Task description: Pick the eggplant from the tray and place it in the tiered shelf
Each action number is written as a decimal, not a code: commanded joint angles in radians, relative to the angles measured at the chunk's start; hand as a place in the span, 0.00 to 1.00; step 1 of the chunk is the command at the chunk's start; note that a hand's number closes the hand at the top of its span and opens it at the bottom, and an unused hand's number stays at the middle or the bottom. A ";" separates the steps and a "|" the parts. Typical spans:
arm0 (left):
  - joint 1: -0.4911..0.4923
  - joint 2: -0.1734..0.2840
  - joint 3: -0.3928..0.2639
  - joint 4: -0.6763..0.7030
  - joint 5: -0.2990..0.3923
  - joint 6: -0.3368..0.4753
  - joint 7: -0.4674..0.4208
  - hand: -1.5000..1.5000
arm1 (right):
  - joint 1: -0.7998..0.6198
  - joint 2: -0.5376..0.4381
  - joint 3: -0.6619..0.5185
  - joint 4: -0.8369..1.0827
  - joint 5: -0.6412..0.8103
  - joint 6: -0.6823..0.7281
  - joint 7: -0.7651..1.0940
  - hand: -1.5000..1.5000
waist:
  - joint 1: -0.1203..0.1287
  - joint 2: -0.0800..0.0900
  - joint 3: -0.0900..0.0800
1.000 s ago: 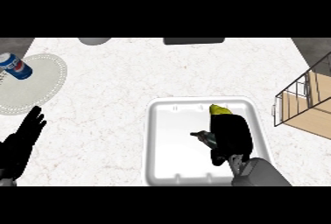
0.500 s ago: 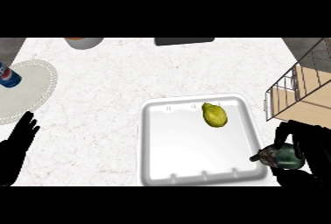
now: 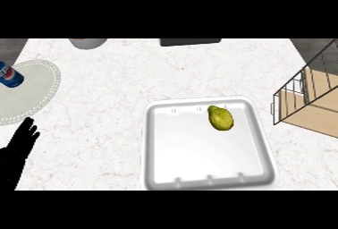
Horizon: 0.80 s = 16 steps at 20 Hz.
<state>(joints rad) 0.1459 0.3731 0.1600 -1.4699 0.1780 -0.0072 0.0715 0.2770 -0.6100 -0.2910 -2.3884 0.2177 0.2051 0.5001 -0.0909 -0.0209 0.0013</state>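
The white tray point(image 3: 150, 147) lies on the counter at lower centre. Only a yellow-green fruit point(image 3: 221, 117) rests in it, near its far right corner. No eggplant shows anywhere in the head view. The tiered shelf point(image 3: 310, 100), wooden boards in a dark wire frame, stands at the right edge, just beyond the tray. My left hand point(image 3: 16, 154) rests open at the lower left, fingers up and well apart from the tray. My right hand is outside the view.
A blue soda can point(image 3: 8, 76) stands on a pale round mat point(image 3: 33, 89) at the far left. A grey bowl point(image 3: 88, 43) and a dark flat object point(image 3: 190, 42) sit along the counter's far edge.
My right hand left the tray, moved to its right side with something dark in it, then dropped out of view. The view shifted. The left hand barely moved.
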 commanded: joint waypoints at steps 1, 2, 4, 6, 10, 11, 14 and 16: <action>-0.041 -0.011 -0.014 -0.008 -0.016 0.023 0.037 0.50 | 0.044 -0.018 -0.268 -0.085 -0.244 0.056 0.010 1.00 | 0.017 0.006 -0.001; -0.035 0.020 0.014 0.024 0.004 -0.018 0.009 0.50 | 0.050 -0.029 -0.338 -0.077 -0.294 0.075 0.000 1.00 | 0.018 0.005 -0.002; -0.052 -0.008 -0.011 0.054 -0.020 -0.014 -0.031 0.50 | 0.037 -0.035 -0.444 -0.088 -0.409 0.097 0.026 1.00 | 0.024 0.007 -0.003; -0.052 -0.005 -0.018 -0.009 -0.018 0.001 0.034 0.50 | 0.018 -0.079 -0.587 -0.020 -0.474 0.129 0.011 1.00 | 0.038 0.007 -0.001; -0.029 -0.007 -0.010 0.002 -0.015 -0.031 -0.006 0.50 | -0.015 -0.173 -0.780 0.040 -0.524 0.200 0.080 1.00 | 0.060 0.011 -0.002; -0.051 -0.030 -0.046 -0.022 -0.049 0.005 0.020 0.50 | -0.056 -0.264 -0.766 0.085 -0.470 0.196 0.111 1.00 | 0.073 0.016 -0.003; -0.094 0.006 -0.009 0.011 -0.019 -0.033 0.054 0.50 | -0.053 -0.321 -0.877 0.134 -0.569 0.293 0.154 1.00 | 0.072 0.016 -0.003; -0.073 -0.019 -0.030 -0.015 -0.035 -0.031 0.047 0.50 | -0.095 -0.380 -0.866 0.221 -0.571 0.316 0.163 1.00 | 0.085 0.019 -0.002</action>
<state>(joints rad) 0.0734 0.3525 0.1291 -1.4692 0.1431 -0.0213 0.1029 0.2241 -0.8923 -1.0890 -2.2735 -0.3087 0.4548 0.6363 -0.0238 -0.0065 -0.0014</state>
